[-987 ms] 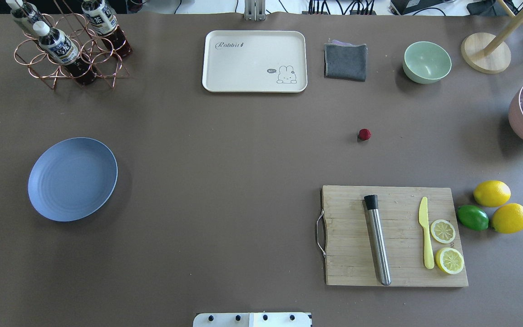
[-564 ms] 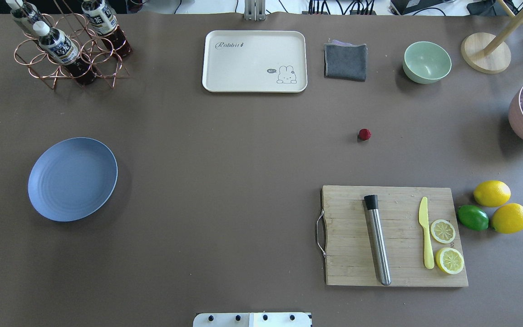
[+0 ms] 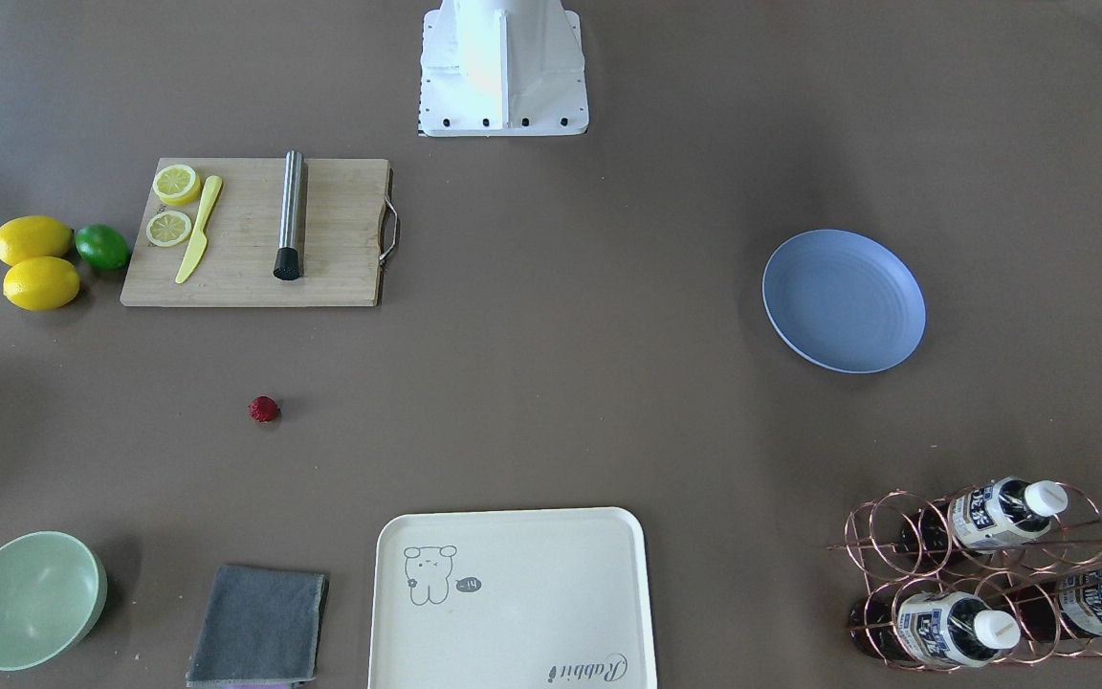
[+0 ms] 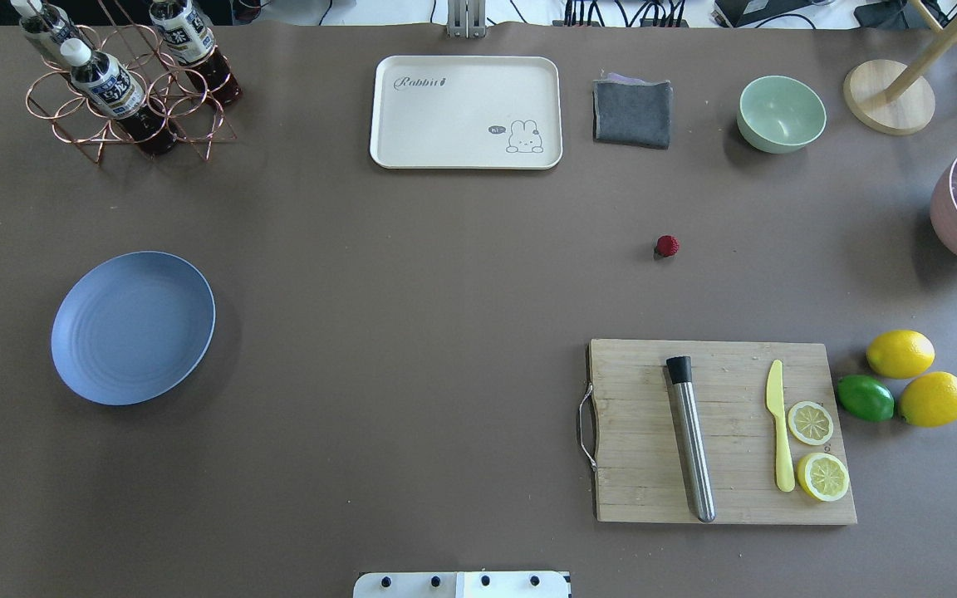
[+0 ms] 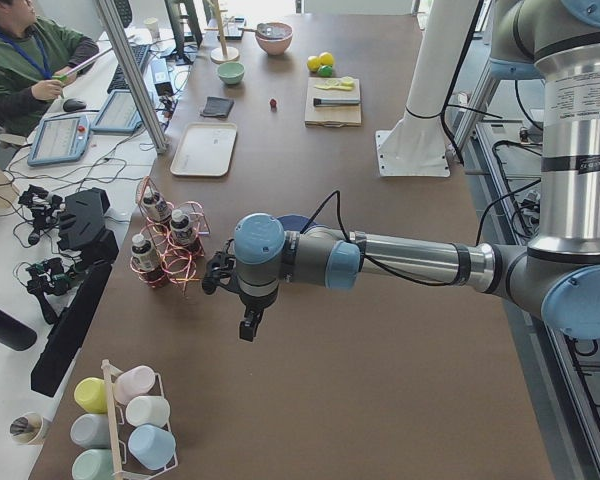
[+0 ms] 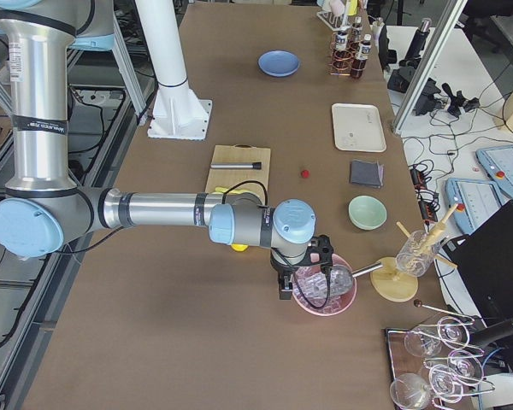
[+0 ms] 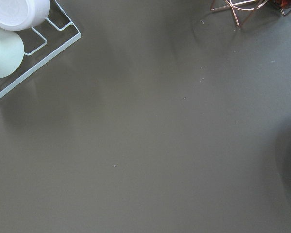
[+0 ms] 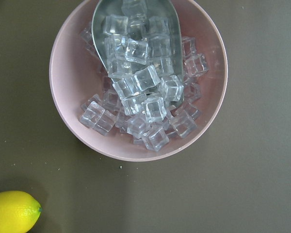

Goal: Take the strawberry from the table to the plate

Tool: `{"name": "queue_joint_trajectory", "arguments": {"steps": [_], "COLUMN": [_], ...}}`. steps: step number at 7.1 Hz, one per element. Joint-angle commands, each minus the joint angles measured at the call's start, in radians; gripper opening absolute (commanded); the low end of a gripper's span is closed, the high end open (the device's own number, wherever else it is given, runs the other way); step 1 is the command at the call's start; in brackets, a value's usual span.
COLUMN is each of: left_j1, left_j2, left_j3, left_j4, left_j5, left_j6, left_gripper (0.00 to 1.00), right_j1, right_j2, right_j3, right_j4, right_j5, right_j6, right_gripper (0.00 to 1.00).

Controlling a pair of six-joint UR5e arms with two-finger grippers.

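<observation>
The strawberry [image 4: 667, 245] [image 3: 264, 409], a tiny dark-red berry, lies alone on the brown table [image 4: 412, 274], right of centre. The blue-grey plate [image 4: 133, 327] [image 3: 844, 300] sits empty far off at the table's left. Neither gripper shows in the overhead or front views. My left gripper [image 5: 248, 325] hangs beyond the table's left end near a bottle rack, far from the plate; whether it is open or shut, I cannot tell. My right gripper [image 6: 284, 286] hovers over a pink bowl of ice cubes [image 8: 136, 77] at the right end; its state too I cannot tell.
A wooden cutting board [image 4: 719, 432] with a steel tube, yellow knife and lemon slices lies near the strawberry. Two lemons [image 4: 900, 353] and a lime [image 4: 865, 398] sit beside it. At the back stand a cream tray [image 4: 466, 112], grey cloth [image 4: 632, 111], green bowl [image 4: 781, 114] and copper bottle rack [image 4: 125, 87].
</observation>
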Motion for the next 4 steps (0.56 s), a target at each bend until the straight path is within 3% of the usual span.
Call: {"name": "queue_joint_trajectory", "arguments": {"steps": [1,4], "left_j1": [0.0,0.0], "left_j2": [0.0,-0.001], "left_j3": [-0.002,0.0], "left_j4": [-0.003,-0.009], "left_j5": [-0.001,-0.013], "left_j6": [0.0,-0.004], "left_gripper": [0.98,0.98], "right_j1": [0.0,0.0], "right_j2": [-0.002,0.01], "right_j3": [0.003,0.003], "right_j4": [0.0,0.002], "right_j5": [0.002,0.002], "right_j6": [0.001,0.001], "right_gripper": [1.0,1.0]}}
